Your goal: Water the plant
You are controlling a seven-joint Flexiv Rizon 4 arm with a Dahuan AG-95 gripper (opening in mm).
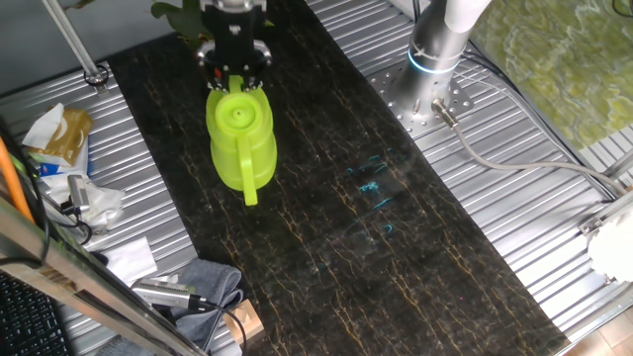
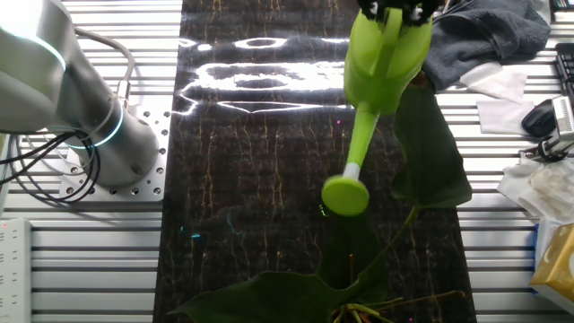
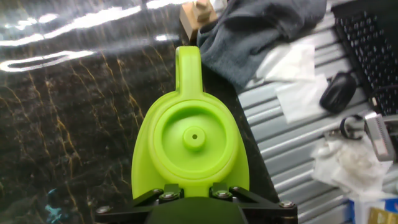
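Note:
My gripper [image 1: 234, 74] is shut on the lime-green watering can [image 1: 240, 138] and grips it from above. In the hand view the gripper [image 3: 189, 191] sits at the bottom edge, over the can's round lid [image 3: 194, 137], and the can's handle [image 3: 188, 62] points away. In the other fixed view the can [image 2: 386, 49] hangs tilted, and its spout head [image 2: 345, 194] slants down toward the plant's broad dark leaves [image 2: 430, 152]. A few leaves [image 1: 183, 15] show behind the gripper in one fixed view. The red-orange pot is out of view.
The dark marbled mat [image 1: 326, 227] runs down the table. A grey cloth [image 3: 261, 31], a wooden block [image 3: 196, 15], white papers [image 3: 305, 93], a mouse [image 3: 339, 90] and a keyboard [image 3: 367, 43] lie beyond the can. The arm's base [image 2: 108, 135] stands beside the mat.

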